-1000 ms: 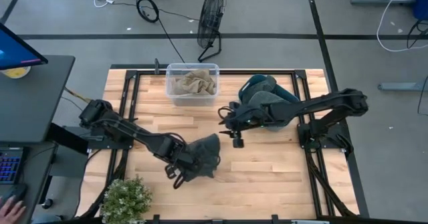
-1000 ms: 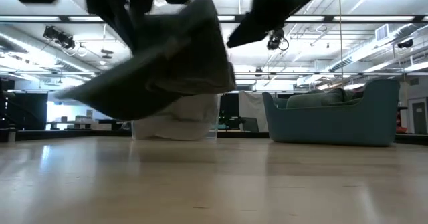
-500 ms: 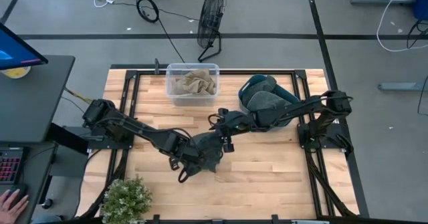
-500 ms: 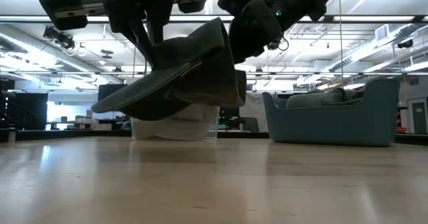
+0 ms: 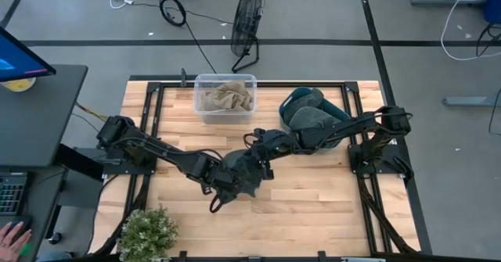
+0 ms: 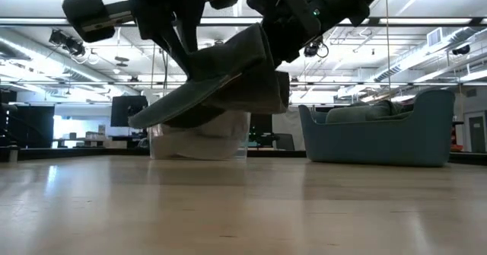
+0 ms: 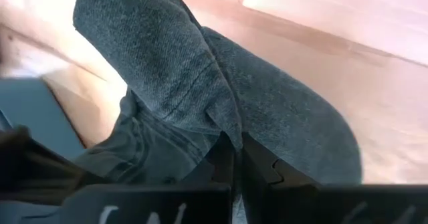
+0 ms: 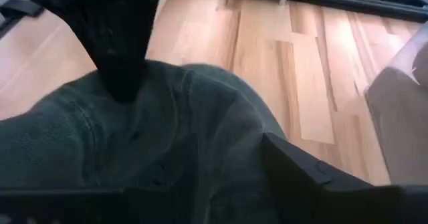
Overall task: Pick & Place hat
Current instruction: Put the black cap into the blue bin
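The grey hat (image 5: 244, 176) hangs in the air over the middle of the table, tilted, its brim end lower in the low view (image 6: 163, 110). My left gripper (image 5: 219, 188) is shut on it at the side toward the table's left. My right gripper (image 5: 262, 154) has come in from the table's right and is open, with the hat's rounded crown (image 8: 174, 130) lying between its fingers (image 8: 301, 170). In the left wrist view the hat (image 7: 167, 83) fills most of the picture. My left gripper pinches a raised fold of the hat's cloth (image 7: 224, 127) between its two fingers, which stand close together. It comes from above, slanting in from the table's left. The hat is lifted clear of the table and hangs tilted below the fingers. My right gripper stands around the crown; whether it touches the cloth I cannot tell.
A clear bin (image 5: 225, 98) with a beige cloth stands at the far edge. To its right a teal tub (image 5: 301, 105) holds another grey hat. A potted plant (image 5: 147, 232) sits at the near left corner. Bare wood lies under and to the right of the hat.
My right gripper has moved toward the table's left and near edge, up to the hat, and now has the crown between its fingers. My left gripper has carried the hat a little toward the table's far edge; the hat hangs about as high above the table as before.
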